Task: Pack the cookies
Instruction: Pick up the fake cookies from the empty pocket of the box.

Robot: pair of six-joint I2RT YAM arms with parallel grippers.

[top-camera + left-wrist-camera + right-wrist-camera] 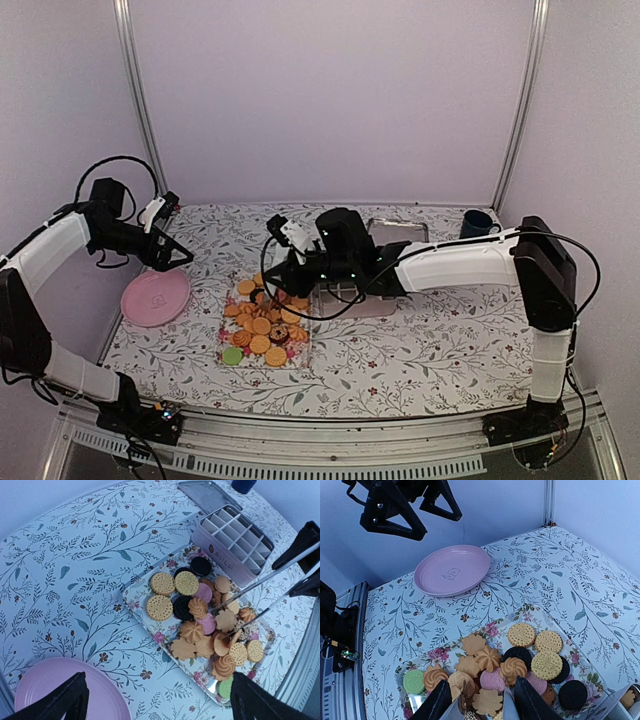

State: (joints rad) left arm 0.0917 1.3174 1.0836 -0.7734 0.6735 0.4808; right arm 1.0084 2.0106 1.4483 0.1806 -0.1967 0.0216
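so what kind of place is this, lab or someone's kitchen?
Most likely a lab test cell, not a kitchen: plain white walls with metal frame posts, two robot arms bolted to a rail at the table edge, and cookies staged on a tray.

From where I stand the tablecloth [75,555] looks like smooth, matt printed fabric with no shine. The pink plate [452,570] is glossy and even (plastic or glazed ware, I cannot tell which). The tray [137,600] has a slight gloss at its flowered rim. The cookies [200,615] look dry and matt: the round tan ones are pitted, the piped ones grooved, the black ones dull. The tin [225,560] has satin walls and its lid [207,492] is grey metal. The divider [235,530] is matt white. The right arm's shell [450,265] is smooth white plastic.
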